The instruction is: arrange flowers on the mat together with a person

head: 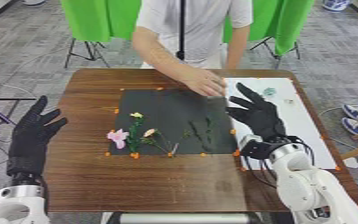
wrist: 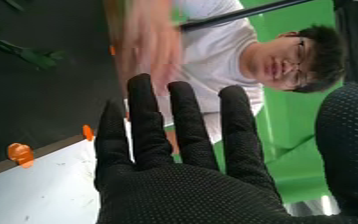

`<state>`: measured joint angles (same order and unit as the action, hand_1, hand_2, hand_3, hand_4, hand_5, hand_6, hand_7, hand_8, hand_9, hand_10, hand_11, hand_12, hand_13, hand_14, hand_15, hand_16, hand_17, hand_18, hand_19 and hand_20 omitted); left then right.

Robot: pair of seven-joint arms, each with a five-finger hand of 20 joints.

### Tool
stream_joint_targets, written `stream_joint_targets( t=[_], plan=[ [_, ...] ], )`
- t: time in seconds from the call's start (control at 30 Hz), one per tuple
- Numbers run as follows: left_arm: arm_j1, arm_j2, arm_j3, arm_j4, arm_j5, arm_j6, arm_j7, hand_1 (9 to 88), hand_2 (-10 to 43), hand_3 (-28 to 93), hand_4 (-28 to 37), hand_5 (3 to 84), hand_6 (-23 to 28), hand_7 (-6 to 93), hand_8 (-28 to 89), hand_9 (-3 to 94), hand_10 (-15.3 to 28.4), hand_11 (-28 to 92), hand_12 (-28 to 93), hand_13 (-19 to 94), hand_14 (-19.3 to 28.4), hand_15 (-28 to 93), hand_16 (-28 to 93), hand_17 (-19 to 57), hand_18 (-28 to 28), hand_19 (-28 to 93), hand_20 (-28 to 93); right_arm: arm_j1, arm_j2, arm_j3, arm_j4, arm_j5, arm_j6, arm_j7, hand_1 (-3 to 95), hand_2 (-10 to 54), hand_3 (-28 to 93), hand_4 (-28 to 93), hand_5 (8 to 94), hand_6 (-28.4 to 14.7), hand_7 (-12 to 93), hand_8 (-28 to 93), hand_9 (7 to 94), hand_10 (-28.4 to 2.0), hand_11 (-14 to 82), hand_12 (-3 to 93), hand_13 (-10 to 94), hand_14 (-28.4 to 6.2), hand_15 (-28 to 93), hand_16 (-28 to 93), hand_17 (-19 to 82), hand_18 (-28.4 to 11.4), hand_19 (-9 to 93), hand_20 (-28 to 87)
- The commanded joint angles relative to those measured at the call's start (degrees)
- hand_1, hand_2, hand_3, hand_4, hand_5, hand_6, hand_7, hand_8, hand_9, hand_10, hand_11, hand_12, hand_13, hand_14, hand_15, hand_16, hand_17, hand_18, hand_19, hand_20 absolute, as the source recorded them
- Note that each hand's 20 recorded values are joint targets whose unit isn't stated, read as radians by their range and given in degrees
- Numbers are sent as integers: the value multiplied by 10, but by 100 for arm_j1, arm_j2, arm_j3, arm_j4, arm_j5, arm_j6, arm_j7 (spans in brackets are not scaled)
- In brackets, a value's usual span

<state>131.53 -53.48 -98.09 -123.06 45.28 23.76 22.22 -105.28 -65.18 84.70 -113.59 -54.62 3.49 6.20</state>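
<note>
Blooms on the dark mat point(head: 164, 102) come to three by my count: one pink flower point(head: 118, 136) at its near left, one pale yellow flower point(head: 136, 115) farther off, and one peach bud point(head: 149, 133) just right of the pink one. Two leafy green sprigs point(head: 208, 126) lie toward the mat's right side. One white sheet point(head: 307, 122) adjoins it on the right, with one small teal item point(head: 269, 92) on its far part.

My right hand point(head: 262, 121) is over the left part of that sheet, fingers straight and apart, holding nothing. My left hand point(head: 33, 137) is by the table's point(head: 87, 175) left edge, its fingers extended and spread too, empty. One person's hand point(head: 202, 82) is at the mat's far right corner; I can't tell whether it holds anything.
</note>
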Motion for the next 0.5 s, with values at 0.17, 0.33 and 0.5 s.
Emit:
stream_joint_targets(
  t=[0.17,0.33,0.5],
  plan=[
    [73,-100,-34,-9,54,-81,-99,203,42,788,-283,312,28,81,-81,325,159,208,105,243,231,451,-64,-78,214,441,160,-360,-34,180,-109,-88,-109,-155,138,44,792,-282,305,34,144,-115,341,-134,103,160,222,-180,369,148,-25,-164,375,226],
    [89,-93,-28,-16,50,-78,-91,205,41,789,-283,312,29,82,-81,325,160,211,105,241,233,459,-67,-78,214,442,160,-343,-18,162,-105,-102,-88,-135,139,44,791,-282,305,35,145,-116,341,-135,104,161,223,-180,371,148,-25,-164,374,226],
    [82,-24,0,-12,-6,-32,-57,206,42,789,-283,312,30,83,-81,325,160,211,104,240,237,470,-70,-79,213,443,161,-297,-20,142,-88,-125,-85,-130,141,41,791,-282,308,35,145,-116,344,-136,104,160,225,-180,370,146,-23,-164,372,225]
  ],
)
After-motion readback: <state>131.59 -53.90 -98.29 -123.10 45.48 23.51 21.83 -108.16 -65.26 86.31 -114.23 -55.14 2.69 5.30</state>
